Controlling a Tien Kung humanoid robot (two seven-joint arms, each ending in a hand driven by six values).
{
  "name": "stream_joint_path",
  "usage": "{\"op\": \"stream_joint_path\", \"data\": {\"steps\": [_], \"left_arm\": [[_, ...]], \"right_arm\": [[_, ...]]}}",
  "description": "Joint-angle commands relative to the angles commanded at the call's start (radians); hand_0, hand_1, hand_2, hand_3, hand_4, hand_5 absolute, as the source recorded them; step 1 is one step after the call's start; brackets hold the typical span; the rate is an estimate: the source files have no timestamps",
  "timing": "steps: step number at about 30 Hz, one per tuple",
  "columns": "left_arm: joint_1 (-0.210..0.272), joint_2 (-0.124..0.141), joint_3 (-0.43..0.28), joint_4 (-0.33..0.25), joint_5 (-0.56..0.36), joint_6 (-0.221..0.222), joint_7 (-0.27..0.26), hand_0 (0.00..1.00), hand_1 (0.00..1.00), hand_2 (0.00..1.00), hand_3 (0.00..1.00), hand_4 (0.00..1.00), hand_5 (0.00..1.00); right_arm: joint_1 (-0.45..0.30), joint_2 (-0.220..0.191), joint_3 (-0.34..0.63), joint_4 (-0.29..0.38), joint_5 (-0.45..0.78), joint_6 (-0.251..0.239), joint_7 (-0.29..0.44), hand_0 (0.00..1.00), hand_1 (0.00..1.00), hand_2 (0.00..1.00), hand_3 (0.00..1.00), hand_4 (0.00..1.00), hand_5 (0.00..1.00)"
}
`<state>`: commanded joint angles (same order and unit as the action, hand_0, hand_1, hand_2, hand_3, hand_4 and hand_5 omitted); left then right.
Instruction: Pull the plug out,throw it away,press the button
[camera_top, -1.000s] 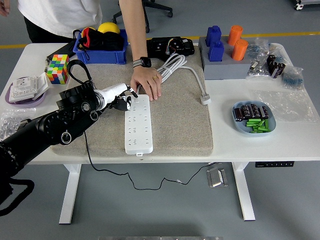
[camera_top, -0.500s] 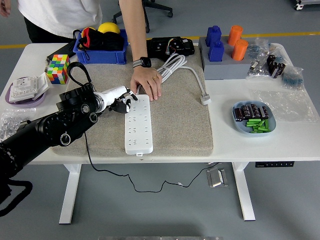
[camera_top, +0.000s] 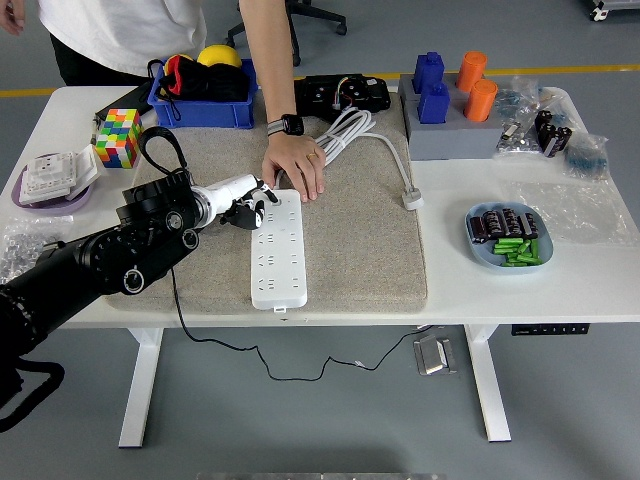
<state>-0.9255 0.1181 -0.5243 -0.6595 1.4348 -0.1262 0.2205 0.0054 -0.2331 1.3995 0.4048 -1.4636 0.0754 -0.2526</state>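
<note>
Black left hand (camera_top: 243, 203) touches power strip (camera_top: 277, 249).

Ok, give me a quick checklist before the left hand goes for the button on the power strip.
1. Left hand at the strip's far end: ok.
2. Power strip flat on the mat: ok.
3. Plug out of the strip, lying on the mat: ok.
4. Person's hand clear of the strip: not ok, it rests at the far end.
5. Finger on the button: cannot tell.
6. Right hand: not in view.
</note>
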Motion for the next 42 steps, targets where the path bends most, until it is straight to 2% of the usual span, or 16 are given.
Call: {"op": "stream_joint_path", "data": {"steps": [1, 8, 10, 14, 15, 16, 20, 21, 26, 27, 33, 42], "left_arm": [[0.003, 0.004, -0.011, -0.008, 0.008, 0.002, -0.002, 0.03, 0.002, 0.074, 0.723, 0.04, 0.002], [0.055, 0.064, -0.201, -0.148, 0.102, 0.025, -0.03, 0.03, 0.002, 0.074, 0.722, 0.042, 0.002], [0.083, 0.08, -0.257, -0.191, 0.13, 0.041, -0.056, 0.029, 0.002, 0.081, 0.725, 0.031, 0.002], [0.147, 0.112, -0.374, -0.251, 0.195, 0.106, -0.15, 0.029, 0.002, 0.081, 0.725, 0.031, 0.002], [0.163, 0.118, -0.406, -0.262, 0.206, 0.111, -0.16, 0.223, 0.189, 0.298, 0.686, 0.561, 0.002], [0.171, 0.121, -0.424, -0.267, 0.21, 0.111, -0.161, 0.223, 0.189, 0.298, 0.686, 0.561, 0.002], [0.254, 0.14, -0.571, -0.321, 0.265, 0.111, -0.155, 0.223, 0.189, 0.298, 0.686, 0.561, 0.002], [0.272, 0.142, -0.602, -0.332, 0.275, 0.112, -0.153, 0.621, 0.654, 0.603, 0.78, 0.711, 0.002], [0.355, 0.14, -0.745, -0.387, 0.32, 0.135, -0.161, 0.621, 0.654, 0.603, 0.78, 0.711, 0.002], [0.37, 0.138, -0.772, -0.396, 0.328, 0.14, -0.165, 0.861, 0.87, 0.809, 0.841, 0.732, 0.002], [0.434, 0.123, -0.914, -0.43, 0.368, 0.152, -0.175, 0.878, 0.893, 0.828, 0.846, 0.734, 0.002], [0.475, 0.118, -0.987, -0.432, 0.384, 0.14, -0.171, 0.878, 0.887, 0.829, 0.848, 0.736, 0.002]], "right_arm": [[0.0, 0.0, 0.001, 0.0, 0.0, 0.0, 0.0, 0.767, 0.729, 0.724, 0.713, 0.883, 0.658], [-0.002, 0.005, 0.006, 0.0, -0.002, 0.001, 0.0, 0.767, 0.729, 0.724, 0.713, 0.883, 0.658], [-0.001, 0.006, 0.008, 0.001, -0.002, 0.001, 0.0, 0.767, 0.729, 0.724, 0.713, 0.883, 0.658], [0.0, 0.006, 0.011, 0.004, -0.003, 0.0, 0.001, 0.767, 0.729, 0.724, 0.713, 0.883, 0.658], [0.0, 0.006, 0.011, 0.004, -0.003, -0.001, 0.001, 0.767, 0.729, 0.724, 0.713, 0.883, 0.658], [0.001, 0.006, 0.012, 0.004, -0.003, 0.0, 0.001, 0.767, 0.729, 0.724, 0.713, 0.883, 0.658], [0.0, 0.006, 0.018, 0.001, -0.007, 0.0, 0.0, 0.767, 0.729, 0.724, 0.713, 0.883, 0.658], [0.0, 0.007, 0.019, 0.001, -0.007, 0.0, 0.0, 0.767, 0.729, 0.724, 0.713, 0.883, 0.658], [0.003, 0.006, 0.023, 0.003, -0.007, -0.001, 0.001, 0.767, 0.729, 0.724, 0.713, 0.883, 0.658], [0.004, 0.006, 0.024, 0.004, -0.007, -0.001, 0.001, 0.767, 0.729, 0.724, 0.713, 0.883, 0.658], [0.005, 0.006, 0.029, 0.004, -0.01, -0.001, 0.001, 0.767, 0.729, 0.724, 0.713, 0.883, 0.658], [0.014, 0.001, 0.041, 0.006, -0.015, -0.003, 0.002, 0.767, 0.729, 0.724, 0.713, 0.883, 0.658]]}}
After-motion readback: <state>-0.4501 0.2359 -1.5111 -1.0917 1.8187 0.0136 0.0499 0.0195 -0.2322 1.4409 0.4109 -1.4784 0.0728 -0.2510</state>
